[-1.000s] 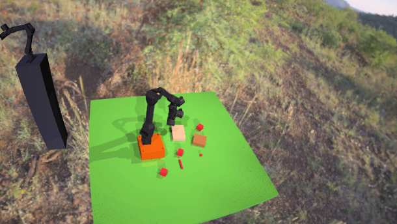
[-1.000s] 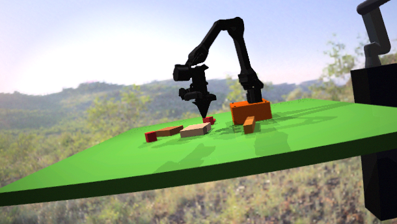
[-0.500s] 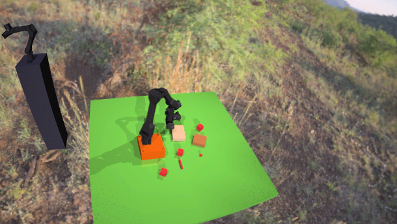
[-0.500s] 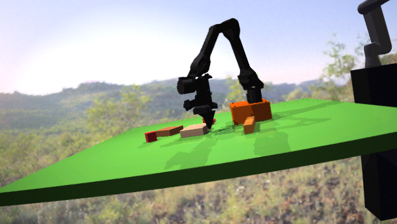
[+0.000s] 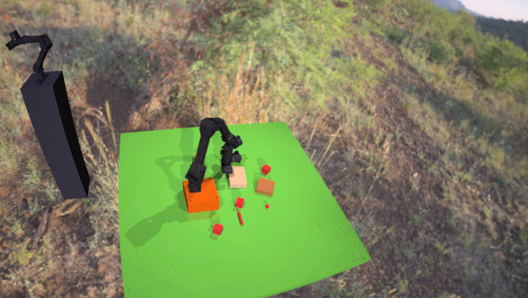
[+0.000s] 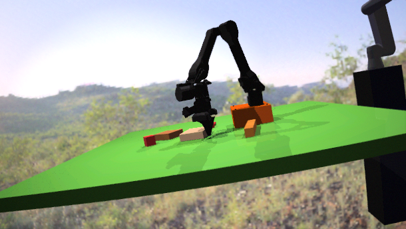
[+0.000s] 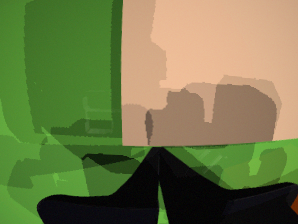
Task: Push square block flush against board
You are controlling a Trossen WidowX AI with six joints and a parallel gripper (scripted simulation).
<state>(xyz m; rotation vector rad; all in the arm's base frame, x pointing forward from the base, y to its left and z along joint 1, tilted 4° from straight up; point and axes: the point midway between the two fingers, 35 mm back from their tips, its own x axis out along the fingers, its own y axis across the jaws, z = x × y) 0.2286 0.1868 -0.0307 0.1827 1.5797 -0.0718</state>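
While my fingers (image 5: 228, 171) (image 6: 209, 133) are clenched on nothing at the pale slab's (image 5: 237, 177) (image 6: 193, 134) (image 7: 210, 45) 9 o'clock edge, the brown piece (image 5: 265, 186) (image 6: 169, 134) sits apart near 4 o'clock (top view). Can't tell which is the board, tbh; joining, lining up and backing off all remain.

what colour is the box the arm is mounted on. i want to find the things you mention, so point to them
Orange; the box (image 5: 202, 203) (image 6: 241, 117) shows best in the top view.

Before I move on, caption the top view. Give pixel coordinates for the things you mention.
Closed gripper (image 5: 228, 171) (image 6: 208, 134) (image 7: 156, 152) beside the pale block (image 5: 237, 177) (image 6: 193, 134) (image 7: 215, 45), apart from the brown one (image 5: 265, 186) (image 6: 168, 134).
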